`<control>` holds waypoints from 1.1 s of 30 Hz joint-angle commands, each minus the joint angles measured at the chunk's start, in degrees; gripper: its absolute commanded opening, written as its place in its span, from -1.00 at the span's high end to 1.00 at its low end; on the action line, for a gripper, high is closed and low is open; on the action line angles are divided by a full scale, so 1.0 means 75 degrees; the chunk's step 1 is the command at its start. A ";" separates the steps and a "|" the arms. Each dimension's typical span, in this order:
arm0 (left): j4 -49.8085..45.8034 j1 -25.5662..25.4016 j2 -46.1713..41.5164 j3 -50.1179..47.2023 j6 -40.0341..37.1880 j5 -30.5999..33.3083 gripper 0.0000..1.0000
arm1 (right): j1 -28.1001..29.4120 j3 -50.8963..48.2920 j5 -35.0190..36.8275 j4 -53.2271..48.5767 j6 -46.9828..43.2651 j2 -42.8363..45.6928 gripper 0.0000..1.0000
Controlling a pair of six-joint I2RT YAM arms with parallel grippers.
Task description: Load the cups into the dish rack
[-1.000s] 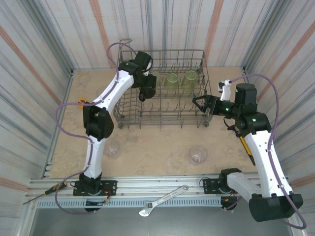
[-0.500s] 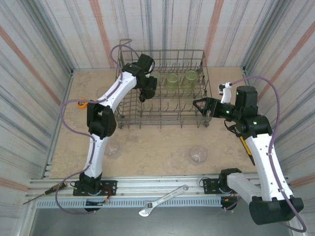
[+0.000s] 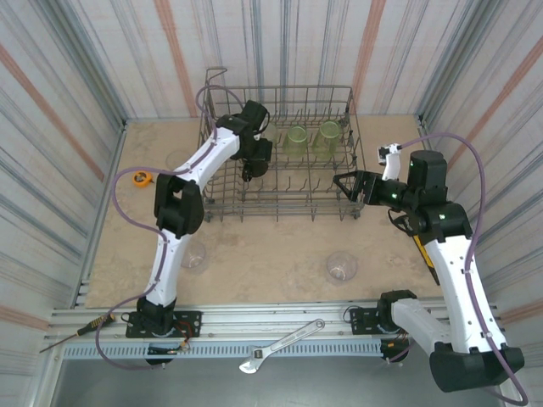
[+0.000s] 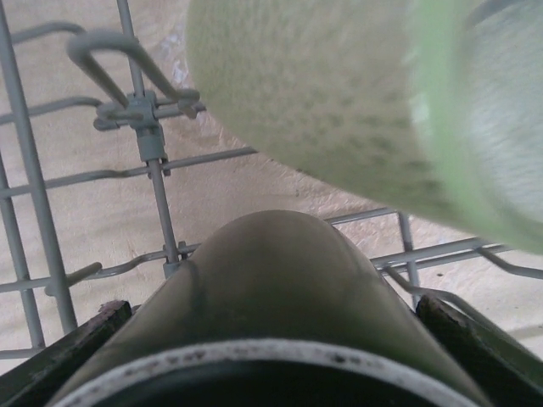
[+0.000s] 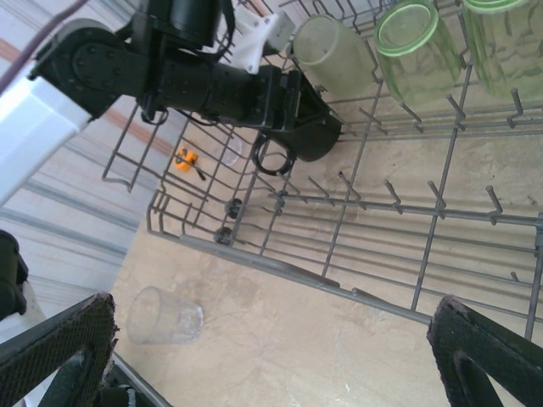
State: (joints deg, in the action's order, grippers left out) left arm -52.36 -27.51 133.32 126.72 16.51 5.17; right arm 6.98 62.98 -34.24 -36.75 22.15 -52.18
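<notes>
One clear cup (image 3: 193, 253) lies before the dish rack (image 3: 280, 208) at its left, and a second clear cup (image 3: 341, 266) lies before its right. Inside the rack, the left end effector (image 3: 253, 163) grips one black cup (image 5: 316, 136), with three pale green cups (image 5: 416, 38) along the far side. The right end effector (image 3: 339, 185) gapes at the rack's right end. The desk (image 3: 263, 250) is beige and the walls (image 3: 85, 68) are striped.

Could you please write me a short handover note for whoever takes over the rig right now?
Grippers: the left gripper is closed on the black cup, reaching down inside the dish rack near its far left corner. The right gripper is open and empty at the rack's right end.
Done: two green cups and a pale cup are in the rack's far row.
Left to do: release the black cup in the rack, then load the two clear cups on the table in front of the rack.
</notes>
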 commanded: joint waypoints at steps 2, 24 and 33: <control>0.0184 -0.0070 -0.0106 -0.0062 0.0183 0.0241 -0.01 | -0.0062 -0.0079 0.0137 -0.0215 -0.0118 0.0226 -0.97; 0.0184 -0.0071 -0.1150 -0.0010 0.0521 -0.0034 -0.97 | -0.0059 -0.0169 0.0177 -0.0197 -0.0080 0.0337 -0.97; 0.0184 -0.0071 -0.1726 -0.0077 0.0552 -0.0096 -0.97 | -0.0064 -0.0231 0.0247 -0.0186 -0.0112 0.0297 -0.97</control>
State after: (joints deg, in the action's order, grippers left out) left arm -50.87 -27.88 124.55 126.61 19.62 5.08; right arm 6.98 62.30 -33.10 -37.60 22.15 -50.48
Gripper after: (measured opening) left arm 0.986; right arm 0.986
